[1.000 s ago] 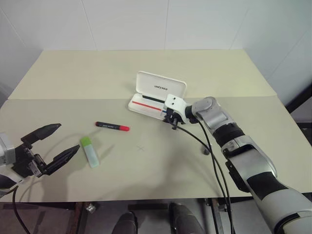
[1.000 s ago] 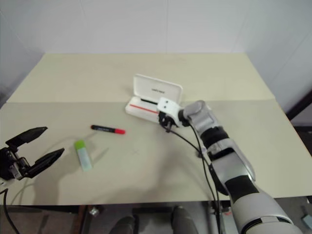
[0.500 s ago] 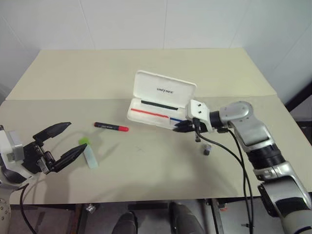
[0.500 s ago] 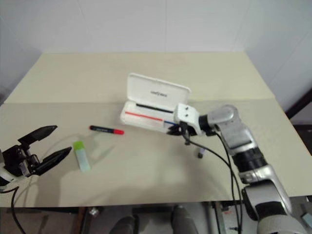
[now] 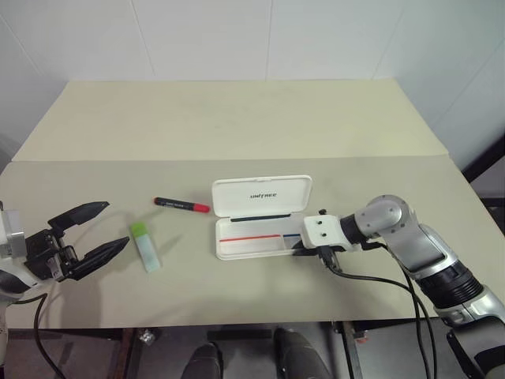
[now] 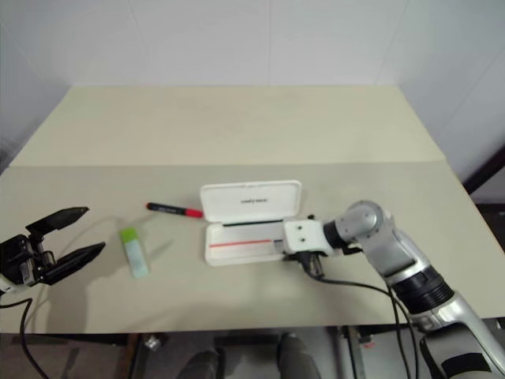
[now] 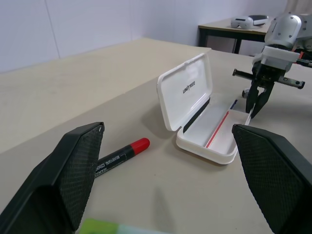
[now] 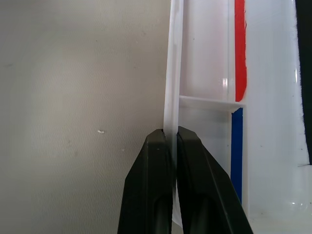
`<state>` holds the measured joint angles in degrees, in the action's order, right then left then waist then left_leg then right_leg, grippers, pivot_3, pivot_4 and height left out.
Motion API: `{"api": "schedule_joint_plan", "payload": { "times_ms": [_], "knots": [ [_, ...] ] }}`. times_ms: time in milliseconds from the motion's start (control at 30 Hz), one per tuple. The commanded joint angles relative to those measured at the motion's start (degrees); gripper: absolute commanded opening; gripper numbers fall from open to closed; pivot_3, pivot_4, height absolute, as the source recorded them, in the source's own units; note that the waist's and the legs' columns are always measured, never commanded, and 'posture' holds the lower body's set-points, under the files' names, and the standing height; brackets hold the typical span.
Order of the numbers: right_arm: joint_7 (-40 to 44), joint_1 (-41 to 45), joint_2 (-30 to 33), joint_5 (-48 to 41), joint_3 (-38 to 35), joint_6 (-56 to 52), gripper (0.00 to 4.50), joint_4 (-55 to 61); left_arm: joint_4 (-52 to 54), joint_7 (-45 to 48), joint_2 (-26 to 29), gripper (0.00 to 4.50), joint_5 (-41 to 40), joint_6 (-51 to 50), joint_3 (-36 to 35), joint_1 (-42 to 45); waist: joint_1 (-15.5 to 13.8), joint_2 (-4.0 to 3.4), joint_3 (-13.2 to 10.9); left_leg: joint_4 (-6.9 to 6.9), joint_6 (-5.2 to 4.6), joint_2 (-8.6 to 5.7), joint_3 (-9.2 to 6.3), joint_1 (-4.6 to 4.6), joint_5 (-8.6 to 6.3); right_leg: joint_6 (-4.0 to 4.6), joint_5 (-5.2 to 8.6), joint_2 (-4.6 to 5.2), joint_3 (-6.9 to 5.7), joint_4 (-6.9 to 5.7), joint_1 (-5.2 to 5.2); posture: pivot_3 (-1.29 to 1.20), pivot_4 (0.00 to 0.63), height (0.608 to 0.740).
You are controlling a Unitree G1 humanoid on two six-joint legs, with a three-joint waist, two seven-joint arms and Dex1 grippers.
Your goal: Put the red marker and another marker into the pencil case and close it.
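The white pencil case [image 5: 262,196] lies open in the middle of the table, lid raised at the far side, with a red and blue stripe inside. My right gripper [image 5: 301,246] is shut on the rim [image 8: 171,73] at the case's right end; the two black fingers pinch the thin wall. The red marker [image 5: 181,205] lies flat just left of the case. Farther left, nearer the front, the pale green highlighter [image 5: 144,247] lies flat. My left gripper [image 5: 117,224] hovers open just left of the highlighter, touching nothing.
The table's front edge [image 5: 237,322] runs close below the case and both grippers. A black cable [image 5: 371,278] trails from my right wrist over the table. A second table with a white headset [image 7: 248,22] stands far behind.
My right gripper has pulled the open case toward the front edge, turning it square to the table. The left gripper has hardly moved and stays open.
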<state>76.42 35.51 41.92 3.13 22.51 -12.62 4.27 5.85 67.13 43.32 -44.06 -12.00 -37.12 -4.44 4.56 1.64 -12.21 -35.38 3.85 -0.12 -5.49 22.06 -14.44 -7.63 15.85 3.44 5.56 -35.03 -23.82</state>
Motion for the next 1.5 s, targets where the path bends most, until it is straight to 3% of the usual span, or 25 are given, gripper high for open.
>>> {"api": "schedule_joint_plan", "payload": {
  "times_ms": [33,100,133,433,733,900,1033,1300,1500],
  "knots": [
    [-1.1,-1.0,-0.5,0.8,1.0,-0.6,0.63,2.7,1.0,0.0,0.6,4.50,0.1,0.7,-0.4,0.2,0.0,0.00,0.0,0.00,0.00,0.00,-0.01,0.00,0.00,0.00,0.00,0.00,-0.01,0.00,0.00,0.00,0.150,0.740],
    [-2.1,-1.4,-0.6,2.0,1.5,-0.9,0.63,2.0,1.1,-0.1,0.5,4.50,0.2,0.8,-0.4,0.2,0.0,0.03,0.0,0.00,0.00,0.00,-0.01,-0.02,0.00,0.01,0.00,0.00,-0.01,-0.01,0.01,0.00,0.150,0.740],
    [-2.3,-1.4,-0.6,2.3,1.6,-0.8,1.38,1.8,1.1,-0.2,0.5,4.50,0.2,0.8,-0.4,0.1,0.1,0.04,0.0,0.00,0.00,0.00,-0.01,-0.04,0.00,0.05,0.02,-0.01,-0.01,-0.01,0.03,0.00,0.150,0.740],
    [-1.2,-1.5,-1.8,-4.9,-2.2,-4.3,4.47,4.4,1.6,-0.7,0.4,4.50,0.3,0.8,-0.3,0.0,-0.2,0.08,0.0,0.01,0.00,0.00,-0.01,-0.26,0.00,0.20,0.11,0.01,0.00,-0.01,0.25,0.00,0.150,0.740],
    [-1.1,-3.0,-2.1,-13.4,-7.9,-3.2,4.49,4.5,2.1,-2.6,-0.3,4.50,1.2,1.3,1.1,0.5,-0.3,0.08,0.0,0.01,0.00,0.00,0.00,-0.25,0.00,0.19,0.10,0.01,0.00,0.00,0.25,0.00,0.150,0.740],
    [1.9,-5.5,-3.9,-24.8,-15.8,-0.2,4.49,3.6,-0.2,-5.7,-0.9,4.50,5.5,3.9,2.9,2.1,-0.7,0.08,0.0,0.02,0.00,0.01,-0.02,-0.25,0.00,0.11,0.06,-0.01,-0.01,0.00,0.27,0.00,0.150,0.740],
    [3.6,-7.0,-2.1,-26.3,-18.1,1.8,4.49,1.5,-4.5,-6.2,1.2,4.50,9.0,5.5,4.6,5.6,-1.3,0.08,0.0,0.02,0.00,0.00,0.00,-0.26,0.00,0.10,0.06,-0.01,0.00,0.00,0.27,0.00,0.150,0.740],
    [2.8,-7.8,-2.4,-26.2,-19.0,5.1,4.49,-1.3,-25.3,4.8,8.6,4.50,14.1,5.9,15.0,24.7,-1.6,0.09,0.0,-0.05,-0.02,-0.03,-0.01,-0.27,0.02,0.14,0.07,-0.02,-0.04,0.00,0.32,0.00,0.150,0.740],
    [-0.6,-10.1,-2.9,-26.8,-19.5,4.2,4.49,2.3,-46.5,14.6,9.6,4.50,22.4,7.4,26.2,43.4,-1.4,0.07,0.0,0.01,-0.02,-0.02,-0.09,-0.13,0.01,-0.12,-0.05,-0.06,-0.13,-0.11,0.14,0.00,0.150,0.740]
  ]
}}
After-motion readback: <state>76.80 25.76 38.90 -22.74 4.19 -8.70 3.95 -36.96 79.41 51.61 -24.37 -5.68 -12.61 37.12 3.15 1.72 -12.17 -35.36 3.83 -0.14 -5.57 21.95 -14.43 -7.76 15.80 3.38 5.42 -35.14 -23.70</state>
